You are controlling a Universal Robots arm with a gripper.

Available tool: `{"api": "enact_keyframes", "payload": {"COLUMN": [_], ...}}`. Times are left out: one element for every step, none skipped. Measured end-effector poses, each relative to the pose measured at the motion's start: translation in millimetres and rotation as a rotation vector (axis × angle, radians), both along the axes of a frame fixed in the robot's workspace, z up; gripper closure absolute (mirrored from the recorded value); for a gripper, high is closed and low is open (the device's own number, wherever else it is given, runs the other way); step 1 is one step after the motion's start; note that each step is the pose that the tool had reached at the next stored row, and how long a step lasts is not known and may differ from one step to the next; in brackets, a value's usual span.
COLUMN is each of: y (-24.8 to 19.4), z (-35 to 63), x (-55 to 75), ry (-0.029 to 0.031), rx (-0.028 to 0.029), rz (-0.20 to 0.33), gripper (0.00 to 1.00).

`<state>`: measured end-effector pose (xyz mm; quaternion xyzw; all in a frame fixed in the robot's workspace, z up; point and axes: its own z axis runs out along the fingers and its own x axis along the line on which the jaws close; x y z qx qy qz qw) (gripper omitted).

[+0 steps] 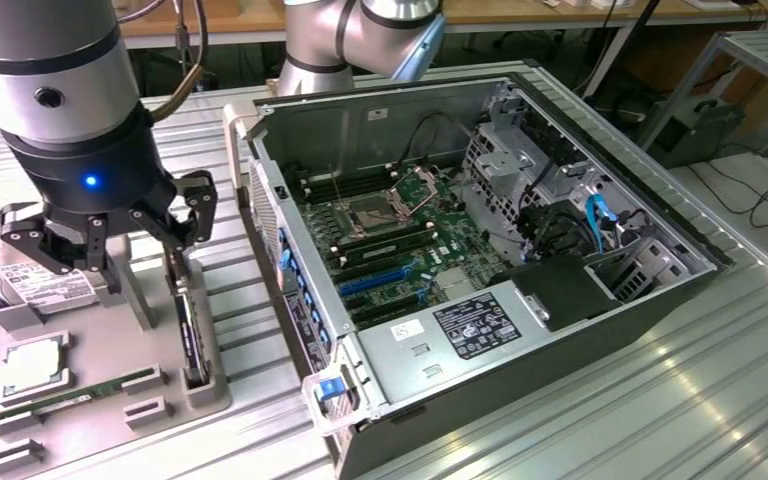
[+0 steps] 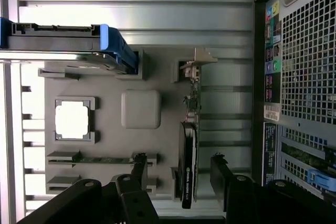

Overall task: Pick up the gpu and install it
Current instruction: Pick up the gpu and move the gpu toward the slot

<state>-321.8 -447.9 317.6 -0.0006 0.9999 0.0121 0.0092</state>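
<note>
The tool (image 2: 178, 162) hung wide open over the gpu (image 2: 188, 179), which stood on edge in the grey tray (image 2: 107, 135) beside the open computer case (image 1: 357, 125).

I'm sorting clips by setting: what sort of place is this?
Probably a robotics lab or workshop set up for PC assembly. An open computer case lies on a ribbed metal table, a grey fixture tray holds the gpu on edge, and a wooden workbench stands behind.
</note>
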Motion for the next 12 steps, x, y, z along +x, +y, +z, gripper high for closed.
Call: {"api": "enact_keyframes", "payload": {"y": [-1.5,-2.5,-3.1,-4.0,-4.7,-5.3,-5.7,-6.1,-6.6,-6.6,-6.6,-6.7], "z": [-1.0,-1.7,-2.2,-3.6,-4.6,-5.3,-6.5,-7.5,-8.5,-9.5,-10.0,-10.9], "x": [0.0,0.0,0.0,0.0,0.1,0.2,0.4,0.5,0.5,0.5,0.5,0.6], "ry": [-0.0001,0.0,0.0,-0.0001,0.0,-0.0001,0.0,0.0001,0.0002,0.0001,0.0002,0.0004], "rx": [0.0,0.0,0.0,0.0,-0.0001,0.0,0.0,-0.0001,-0.0001,0.0,-0.0001,0.0], "rz": [0.0,0.0,0.0,0.0,0.0,0.0,0.0,0.0,0.0,0.0,0.0,0.0], "gripper": [0.4,0.4,0.4,0.4,0.4,0.4,0.4,0.4,0.4,0.4,0.4,0.4]}}
